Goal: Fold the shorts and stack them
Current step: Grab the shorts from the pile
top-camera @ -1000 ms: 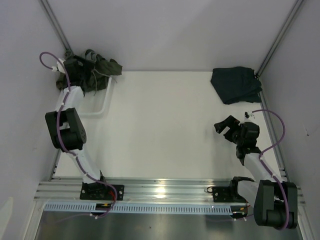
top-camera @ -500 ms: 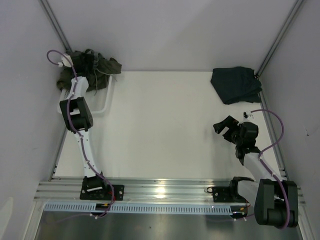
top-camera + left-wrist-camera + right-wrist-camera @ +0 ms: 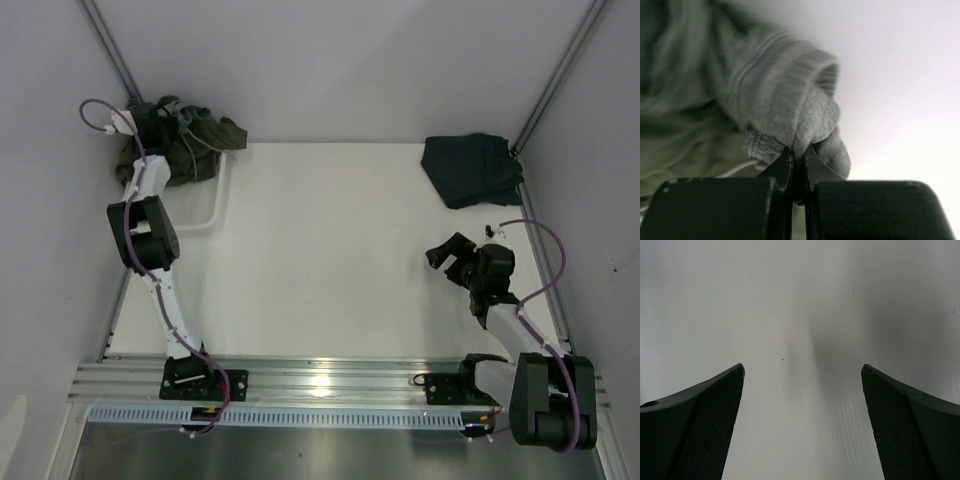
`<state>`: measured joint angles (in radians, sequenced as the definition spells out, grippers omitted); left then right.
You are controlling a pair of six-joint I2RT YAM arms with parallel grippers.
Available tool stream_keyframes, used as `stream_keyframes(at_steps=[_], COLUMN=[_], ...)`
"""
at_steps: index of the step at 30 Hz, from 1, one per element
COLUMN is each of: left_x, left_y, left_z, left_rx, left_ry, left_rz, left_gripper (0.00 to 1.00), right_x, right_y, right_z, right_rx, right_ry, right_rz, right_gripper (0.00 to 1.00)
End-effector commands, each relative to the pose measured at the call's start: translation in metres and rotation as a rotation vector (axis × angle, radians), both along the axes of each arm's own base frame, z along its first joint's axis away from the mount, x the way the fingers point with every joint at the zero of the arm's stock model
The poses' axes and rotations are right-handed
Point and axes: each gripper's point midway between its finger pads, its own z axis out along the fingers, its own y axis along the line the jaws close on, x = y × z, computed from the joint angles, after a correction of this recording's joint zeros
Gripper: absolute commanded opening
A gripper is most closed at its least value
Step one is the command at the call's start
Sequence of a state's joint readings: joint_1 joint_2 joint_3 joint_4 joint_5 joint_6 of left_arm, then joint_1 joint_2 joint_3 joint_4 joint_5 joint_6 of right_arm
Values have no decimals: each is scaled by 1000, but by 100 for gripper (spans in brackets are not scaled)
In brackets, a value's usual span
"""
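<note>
A crumpled pile of olive green shorts (image 3: pixel 205 140) lies in the far left corner, over a white basket (image 3: pixel 212 205). My left gripper (image 3: pixel 158 128) reaches into that pile. In the left wrist view the left gripper (image 3: pixel 798 152) is shut on a ribbed fold of grey-looking shorts (image 3: pixel 790 100), with a white drawstring (image 3: pixel 737 169) beside it. Folded dark navy shorts (image 3: pixel 470 168) lie at the far right. My right gripper (image 3: pixel 450 255) hovers open over bare table near the right edge; nothing shows between the jaws of the right gripper (image 3: pixel 802 371).
White walls and metal frame posts close in the table on the left, back and right. The basket's white rim sticks out from under the pile toward the table's middle. An aluminium rail (image 3: pixel 320 380) carries both arm bases at the near edge.
My left arm stretched farther into the corner pile and its jaws went from wide open to shut on the cloth. The right arm stayed where it was.
</note>
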<state>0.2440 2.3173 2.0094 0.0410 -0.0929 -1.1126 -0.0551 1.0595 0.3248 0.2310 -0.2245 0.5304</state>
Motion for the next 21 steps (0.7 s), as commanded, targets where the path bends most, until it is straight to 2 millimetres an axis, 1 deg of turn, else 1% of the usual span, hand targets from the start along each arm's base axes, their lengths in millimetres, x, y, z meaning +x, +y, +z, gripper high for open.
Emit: stream_keyframes(at_steps=[1,2,3,5,6,7,9,10,11,12,13,14,15,16,17,18,20,21], left_x=[-37,-38,-38,-41,-46,-49,-57,-59,-63,-66,-71,-74,-77,-85,-89,-93,-106,-115], left_y=[5,1,-8,-15,-20,-25,-34,-38,-44,-54,-63,-68,-81,-88,-93,-106,-117,-127], left_z=[172,174,174,171,168,172,155,154,163,140,150,150,150,166,166,170,192,207], left_rx=[-35,-57,-75,-120,-144,-193,-263,-329,-345,-379,-390,-391,-397,-390,-391,-382,-348,-309], left_ry=[-406,-410,-407,-416,-420,-444,-428,-442,-489,-453,-477,-487,-491,-527,-532,-545,-588,-614], left_rz=[5,-15,-68,-97,-109,-111,-115,-114,-131,-139,-159,-170,-191,-205,-213,-234,-247,-261], left_gripper=[0,0,0,0,0,0,0,0,0,0,0,0,0,0,0,0,0,0], right_x=[11,11,11,11,10,11,10,10,10,11,11,11,11,11,11,11,11,11], right_y=[-3,-2,-2,-2,-2,-2,-2,-1,-1,-1,0,0,1,1,1,1,1,2], right_z=[14,14,14,13,13,15,14,13,14,15,15,14,14,14,14,14,14,15], right_rx=[-21,-21,-23,-24,-23,-24,-26,-27,-27,-25,-27,-27,-27,-27,-28,-28,-26,-26], right_ry=[-40,-40,-40,-37,-37,-41,-40,-39,-41,-42,-44,-39,-40,-38,-38,-38,-40,-40], right_rz=[-11,-9,-8,-9,-7,-8,-9,-5,-4,-4,0,1,5,5,5,5,8,11], right_gripper=[99,99,100,100,100,99,99,100,100,99,99,99,99,99,99,99,99,99])
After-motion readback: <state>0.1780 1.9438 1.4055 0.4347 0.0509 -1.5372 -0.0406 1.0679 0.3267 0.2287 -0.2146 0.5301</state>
